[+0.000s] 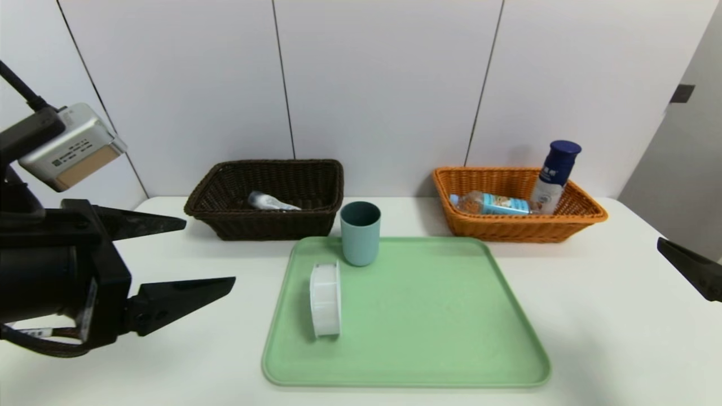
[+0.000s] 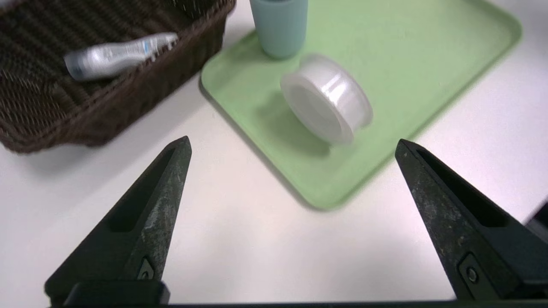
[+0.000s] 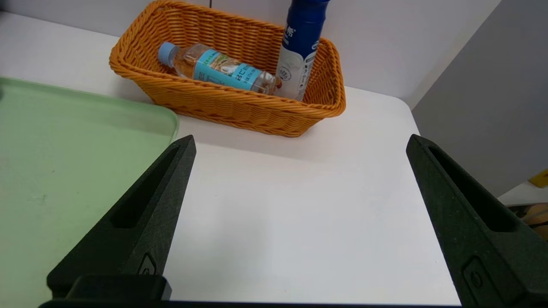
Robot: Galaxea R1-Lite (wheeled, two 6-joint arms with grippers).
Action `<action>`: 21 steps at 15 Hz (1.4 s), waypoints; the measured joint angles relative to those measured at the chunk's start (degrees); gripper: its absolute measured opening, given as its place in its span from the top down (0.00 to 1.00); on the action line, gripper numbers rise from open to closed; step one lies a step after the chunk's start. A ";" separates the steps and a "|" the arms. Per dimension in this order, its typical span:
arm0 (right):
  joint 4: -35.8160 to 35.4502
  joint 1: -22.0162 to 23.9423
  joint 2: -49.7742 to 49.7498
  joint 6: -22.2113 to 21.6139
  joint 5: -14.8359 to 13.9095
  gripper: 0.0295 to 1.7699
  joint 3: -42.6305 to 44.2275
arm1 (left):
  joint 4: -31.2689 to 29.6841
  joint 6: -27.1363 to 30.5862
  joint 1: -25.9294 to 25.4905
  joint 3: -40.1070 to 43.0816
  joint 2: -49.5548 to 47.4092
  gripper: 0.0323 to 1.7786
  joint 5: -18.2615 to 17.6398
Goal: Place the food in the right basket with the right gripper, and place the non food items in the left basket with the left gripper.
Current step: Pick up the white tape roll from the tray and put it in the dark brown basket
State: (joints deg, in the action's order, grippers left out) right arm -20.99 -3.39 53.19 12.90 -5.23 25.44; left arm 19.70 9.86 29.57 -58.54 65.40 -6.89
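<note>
a: where are the claws?
b: left claw (image 1: 208, 254) hangs wide and empty over the table (image 1: 592, 316), near left; right claw (image 3: 299, 141) wide, empty, near right.
a: and the items?
b: cup (image 1: 360, 233) and round case (image 1: 325, 299) on the green tray (image 1: 428, 338); slim bottle (image 1: 271, 202) in the brown basket (image 1: 265, 223); both drinks in the orange basket (image 1: 507, 228).

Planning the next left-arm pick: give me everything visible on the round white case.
The round white case is a flat disc of translucent white plastic with a ribbed rim, closed as far as can be seen. It stands on its edge on the green tray, near the tray's left side, in front of the teal cup and apart from it. Only the tray touches it.
</note>
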 joint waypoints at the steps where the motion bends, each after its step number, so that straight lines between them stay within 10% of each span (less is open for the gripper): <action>1: -0.04 -0.02 0.04 0.02 0.05 0.04 -0.11 | 6.34 0.05 0.02 -3.58 0.52 0.05 0.02; 4: -0.04 -0.33 -0.07 0.09 0.06 0.04 -0.69 | 18.88 0.09 0.13 -10.01 4.16 0.05 0.33; 12: -0.06 -0.46 -1.67 0.49 0.09 0.04 -3.86 | 21.48 -2.56 8.46 -25.91 18.75 0.05 10.15; 21: -0.06 -0.55 -4.32 0.49 0.06 0.04 -7.62 | 33.39 -31.24 20.44 -44.02 32.78 0.05 28.18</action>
State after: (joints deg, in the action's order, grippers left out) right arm -21.05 -3.94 48.87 13.39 -5.17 17.82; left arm 53.09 -21.38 50.02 -102.56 98.18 21.30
